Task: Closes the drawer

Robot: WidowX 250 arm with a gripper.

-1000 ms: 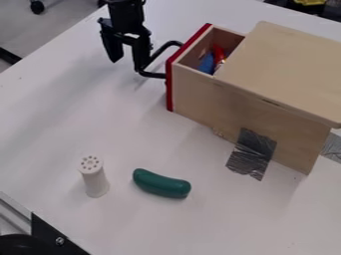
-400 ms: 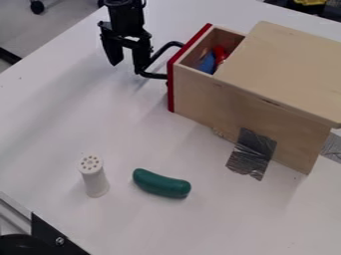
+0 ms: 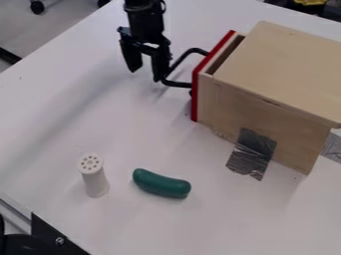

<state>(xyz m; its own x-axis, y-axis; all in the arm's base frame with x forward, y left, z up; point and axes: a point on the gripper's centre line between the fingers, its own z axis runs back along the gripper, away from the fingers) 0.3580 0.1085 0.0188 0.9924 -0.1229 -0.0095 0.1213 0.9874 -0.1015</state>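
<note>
Text check — none readable. No legible words, labels, brands, numbers or signs on any surface in view — nothing to transcribe.

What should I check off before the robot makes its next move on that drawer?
1. Drawer fully shut: not ok; a narrow gap remains between its red front and the wooden box.
2. Gripper at the handle: ok; one finger is right by the handle's outer end.
3. Firm contact for pushing: cannot tell; the view doesn't settle whether they touch.
4. Gap free of things sticking up: ok; nothing pokes out.
5. Loose items away from the drawer: ok; the green toy and white shaker stay well apart from it.
6. Box held firmly by the tape: cannot tell.
</note>
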